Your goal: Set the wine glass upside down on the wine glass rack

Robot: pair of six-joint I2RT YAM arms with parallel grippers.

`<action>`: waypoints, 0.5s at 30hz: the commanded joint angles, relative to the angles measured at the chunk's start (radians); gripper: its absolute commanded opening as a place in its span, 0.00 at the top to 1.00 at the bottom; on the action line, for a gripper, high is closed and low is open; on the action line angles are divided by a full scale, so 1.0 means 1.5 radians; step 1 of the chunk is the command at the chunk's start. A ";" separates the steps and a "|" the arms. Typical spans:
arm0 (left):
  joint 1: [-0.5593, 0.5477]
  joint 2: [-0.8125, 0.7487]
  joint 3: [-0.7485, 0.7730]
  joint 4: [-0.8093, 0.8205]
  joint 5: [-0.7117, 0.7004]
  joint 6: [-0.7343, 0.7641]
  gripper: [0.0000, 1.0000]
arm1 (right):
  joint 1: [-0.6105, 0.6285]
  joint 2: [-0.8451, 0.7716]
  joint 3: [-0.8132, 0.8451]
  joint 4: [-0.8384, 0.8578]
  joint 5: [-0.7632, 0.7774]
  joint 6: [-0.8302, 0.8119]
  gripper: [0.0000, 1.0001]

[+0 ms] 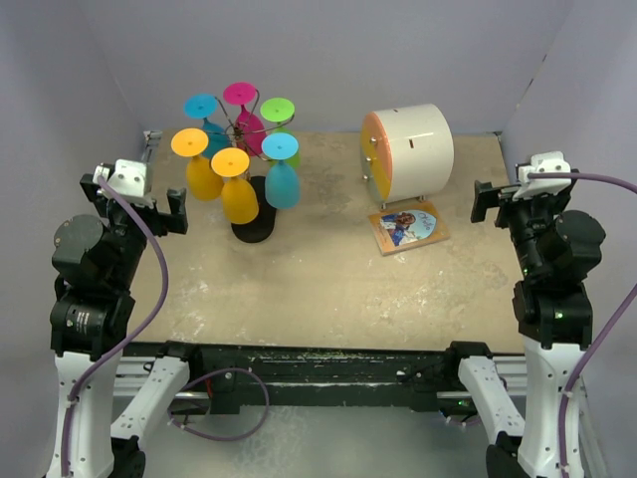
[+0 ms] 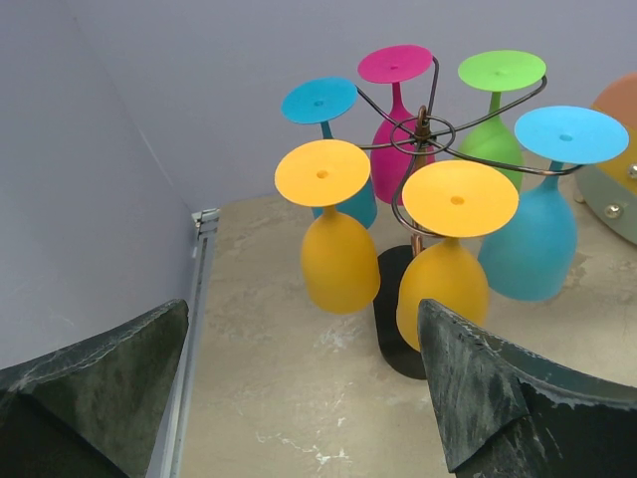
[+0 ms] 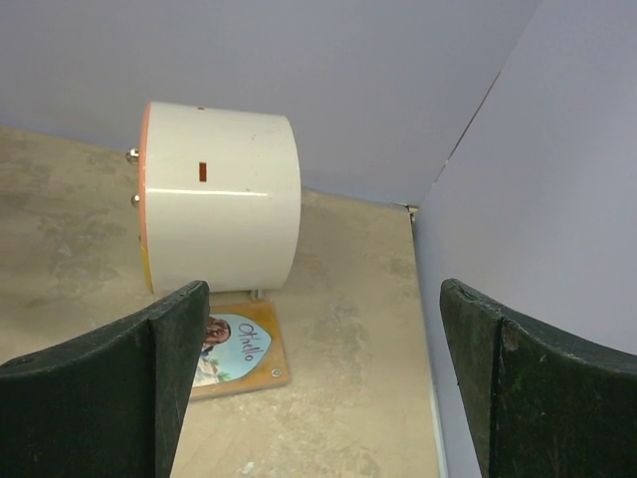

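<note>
Top external shows the wine glass rack (image 1: 254, 231) standing ahead of the left gripper (image 1: 177, 210) and a little to its inner side. That gripper's jaws are spread apart and hold nothing. Six coloured wine glasses (image 1: 239, 194) hang from the rack, bowls down and feet up. The right gripper (image 1: 485, 202) is spread and empty too, well apart from the rack, with a white drum (image 1: 413, 149) and a picture card (image 1: 408, 227) ahead of it. In the left wrist view, the rack stands beyond the gap between the wide-set fingers (image 2: 109, 388), with the stems caught in its wire arms and nothing touching the jaws. In the right wrist view, only the drum and card lie beyond the parted fingers (image 3: 100, 398). No loose glass shows on the table (image 1: 328, 289), so the placing looks finished.
</note>
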State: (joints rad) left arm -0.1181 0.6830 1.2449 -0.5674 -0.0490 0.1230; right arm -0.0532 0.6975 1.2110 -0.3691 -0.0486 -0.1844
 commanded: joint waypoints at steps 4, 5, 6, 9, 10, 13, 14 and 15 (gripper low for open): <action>0.005 -0.004 -0.001 0.003 0.011 -0.010 0.01 | -0.007 -0.005 0.001 -0.010 -0.029 0.010 0.00; 0.005 -0.003 0.000 0.003 0.011 -0.010 0.01 | -0.007 -0.006 0.001 -0.011 -0.030 0.009 0.00; 0.005 -0.003 0.001 0.002 0.012 -0.011 0.01 | -0.007 -0.006 0.002 -0.013 -0.031 0.010 0.00; 0.005 -0.003 0.003 0.000 0.012 -0.012 0.01 | -0.007 -0.005 0.002 -0.013 -0.035 0.010 0.00; 0.005 -0.004 0.002 0.000 0.012 -0.012 0.01 | -0.007 -0.004 0.002 -0.012 -0.035 0.010 0.00; 0.005 -0.006 0.002 0.001 0.009 -0.011 0.01 | -0.007 -0.004 0.001 -0.012 -0.031 0.010 0.00; 0.005 -0.006 0.003 0.000 0.008 -0.011 0.01 | -0.007 -0.004 0.001 -0.012 -0.030 0.008 0.00; 0.005 -0.006 0.003 0.000 0.007 -0.011 0.01 | -0.007 -0.004 0.001 -0.012 -0.030 0.008 0.00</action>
State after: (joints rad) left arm -0.1181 0.6807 1.2449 -0.5922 -0.0433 0.1226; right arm -0.0536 0.6991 1.2106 -0.4122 -0.0795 -0.1822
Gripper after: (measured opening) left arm 0.990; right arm 0.998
